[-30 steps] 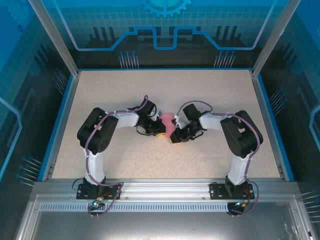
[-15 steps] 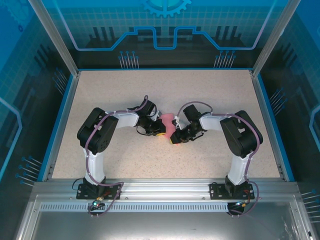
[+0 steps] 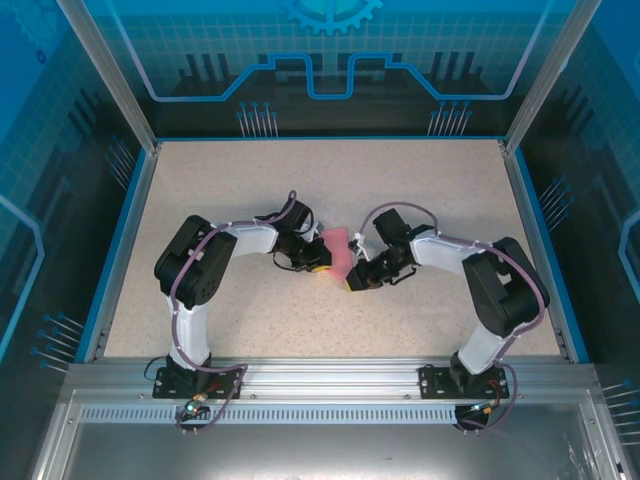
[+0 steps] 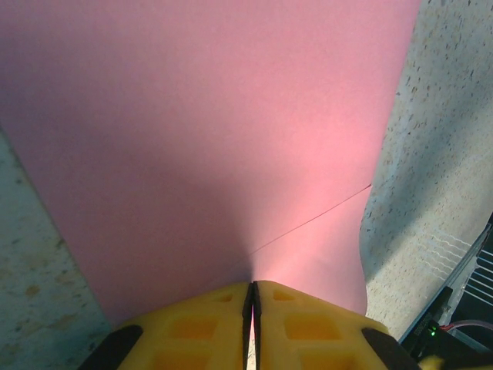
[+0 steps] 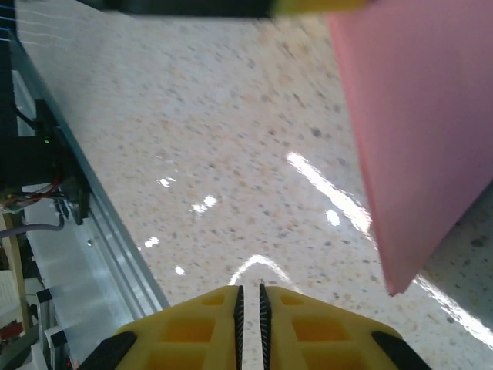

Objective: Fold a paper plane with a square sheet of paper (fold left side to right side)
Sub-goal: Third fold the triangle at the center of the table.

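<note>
Left claw (image 4: 253,287) pinches the square sheet of paper (image 4: 208,131) while right claw (image 5: 249,291) sits nearly closed, empty, beside it.

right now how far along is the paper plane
Looks early. Done: the pink paper shows one thin fold line. In hand: the left gripper is shut on its edge; the right gripper is closed on nothing beside it, over the table. Left: no pointed dart shape visible yet.
</note>
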Robot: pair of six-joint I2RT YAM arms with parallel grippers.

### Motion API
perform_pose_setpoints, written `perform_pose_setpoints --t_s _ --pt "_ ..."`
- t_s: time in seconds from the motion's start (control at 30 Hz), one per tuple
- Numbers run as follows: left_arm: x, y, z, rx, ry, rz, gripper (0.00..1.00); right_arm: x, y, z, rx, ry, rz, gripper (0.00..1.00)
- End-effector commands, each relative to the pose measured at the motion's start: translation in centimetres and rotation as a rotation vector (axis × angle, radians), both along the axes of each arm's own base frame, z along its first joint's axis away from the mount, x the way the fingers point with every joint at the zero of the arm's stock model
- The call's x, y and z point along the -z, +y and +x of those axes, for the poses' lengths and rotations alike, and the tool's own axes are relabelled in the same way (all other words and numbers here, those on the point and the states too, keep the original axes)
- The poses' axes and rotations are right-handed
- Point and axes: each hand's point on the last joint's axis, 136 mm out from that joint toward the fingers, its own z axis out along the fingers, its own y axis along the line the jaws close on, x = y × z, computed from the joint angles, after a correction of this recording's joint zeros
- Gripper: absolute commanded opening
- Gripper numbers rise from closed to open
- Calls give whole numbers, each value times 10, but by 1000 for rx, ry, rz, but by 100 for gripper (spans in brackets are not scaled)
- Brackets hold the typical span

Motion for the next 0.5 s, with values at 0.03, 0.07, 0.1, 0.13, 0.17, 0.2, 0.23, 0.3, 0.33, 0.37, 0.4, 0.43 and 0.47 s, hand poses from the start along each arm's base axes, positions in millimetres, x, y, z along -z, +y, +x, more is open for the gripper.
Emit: perform_pose_setpoints --t_s 0.03,0.07,0.1,0.13,0.17,0.2,0.23,0.3,0.33,0.37,0.4,0.43,0.47 --pt "37 25 -22 -14 85 160 13 -14 4 21 32 -48 -1 15" --pt "38 25 -22 -14 85 160 13 -8 6 24 37 -37 -14 15" --pt "37 25 -22 -13 83 158 13 -2 8 26 35 -27 -31 14" --pt "37 26 -22 -15 85 159 13 4 10 26 31 -17 -41 13" --pt "37 25 -21 -15 84 158 13 11 12 26 28 0 -55 13" --pt "36 25 -21 -17 81 157 13 18 12 25 33 14 -68 13" --pt "36 25 -21 -18 82 154 13 23 12 26 42 22 -77 12" --pt "36 25 -21 -17 81 153 13 34 7 28 79 36 -106 11" --pt "36 25 -21 -17 80 155 13 37 5 30 94 41 -110 11" --pt "35 25 -20 -17 79 152 13 40 3 31 109 49 -113 10" --pt "35 24 -20 -15 78 151 13 43 2 30 119 61 -115 9" --pt "34 24 -21 -14 77 151 13 45 1 30 121 70 -117 9" --pt "34 24 -21 -12 77 151 13 48 1 28 123 82 -123 9"
